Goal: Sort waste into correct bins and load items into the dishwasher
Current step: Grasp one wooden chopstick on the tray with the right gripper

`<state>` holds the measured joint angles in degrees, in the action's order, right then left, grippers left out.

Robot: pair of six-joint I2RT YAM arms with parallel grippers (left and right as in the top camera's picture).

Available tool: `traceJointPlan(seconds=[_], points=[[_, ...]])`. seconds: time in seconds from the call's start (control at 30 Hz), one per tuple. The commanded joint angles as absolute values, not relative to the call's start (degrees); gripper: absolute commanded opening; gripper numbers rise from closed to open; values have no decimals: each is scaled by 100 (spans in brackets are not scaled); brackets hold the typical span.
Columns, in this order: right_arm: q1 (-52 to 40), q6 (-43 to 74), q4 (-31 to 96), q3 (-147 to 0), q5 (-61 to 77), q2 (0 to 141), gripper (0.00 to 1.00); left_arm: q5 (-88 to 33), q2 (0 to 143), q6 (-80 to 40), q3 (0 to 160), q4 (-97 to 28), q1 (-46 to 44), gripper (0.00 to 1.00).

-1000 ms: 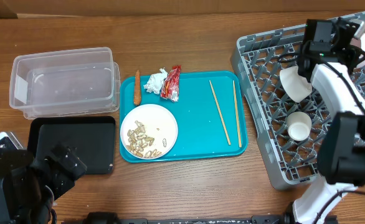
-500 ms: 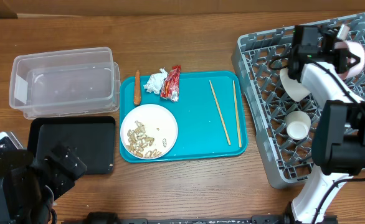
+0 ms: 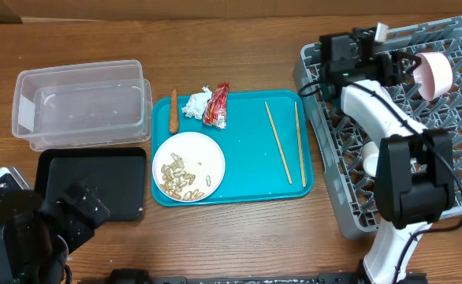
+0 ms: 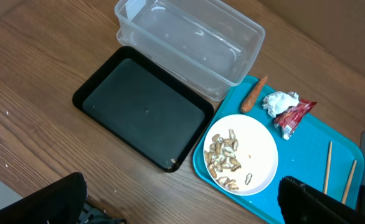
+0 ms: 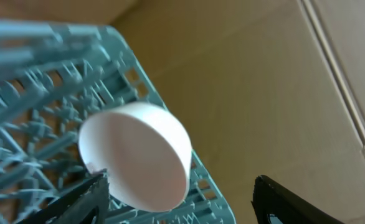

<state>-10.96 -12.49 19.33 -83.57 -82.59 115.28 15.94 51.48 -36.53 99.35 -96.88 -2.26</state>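
Note:
A pale pink bowl (image 3: 434, 75) (image 5: 139, 158) stands on edge in the back right of the grey dishwasher rack (image 3: 349, 205). My right gripper (image 3: 400, 65) (image 5: 182, 199) is open beside it, holding nothing. A small white cup (image 3: 370, 158) shows partly behind the arm. On the teal tray lie the plate (image 3: 203, 154) with peanut shells (image 3: 177, 180), a carrot stick (image 3: 173, 110), a tissue (image 3: 196, 103), a red wrapper (image 3: 216, 106) and two chopsticks (image 3: 278, 143). My left gripper (image 3: 65, 217) (image 4: 182, 205) is open near the black tray (image 4: 142, 112).
The clear tub (image 3: 81, 106) sits at the back left, touching the black tray (image 3: 93, 183) in front of it. The teal tray (image 3: 247, 170) lies between them and the rack. My right arm stretches across the rack's middle. A cardboard wall stands behind the rack.
My right gripper has opened and let go of the pink bowl, which now stands in the rack. The right wrist has swung left. My left arm has not moved.

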Motion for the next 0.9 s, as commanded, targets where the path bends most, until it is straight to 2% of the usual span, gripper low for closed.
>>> traceJointPlan(seconds=[0.0,0.13,0.23,0.27,0.37,0.43,0.47,0.57,0.7,0.87], points=[[-1470,-1229,1907,-8440,-8009,10606,76,1693,5146,-3728,9907,-9679,-266,100],[-2029,-1186,2464,-8440,-6692,9998,76,1693,5146,-3728,9907,-9677,-266,100],[-2521,-397,3336,-8440,-4831,9520,75,1693,5146,-3728,9907,-9679,-266,100],[-2694,355,3988,-8440,-3435,9338,72,1693,5146,-3728,9907,-9679,-266,100],[-2718,1452,4866,-8431,-1155,9343,69,1693,5146,-3728,9907,-9679,-266,100],[-2676,1833,5166,-8350,-73,9439,68,1693,5146,-3728,9907,-9679,-266,100],[-2672,1852,5207,-8278,294,9489,64,1693,5146,-3728,9907,-9679,-266,100],[-2718,1846,5273,-8051,753,9727,60,1693,5146,-3728,9907,-9679,-266,100],[-2727,1839,5395,-8003,707,10116,60,1693,5146,-3728,9907,-9679,-266,100],[-2727,1754,5408,-7915,143,10698,58,1693,5146,-3728,9907,-9679,-266,100]])
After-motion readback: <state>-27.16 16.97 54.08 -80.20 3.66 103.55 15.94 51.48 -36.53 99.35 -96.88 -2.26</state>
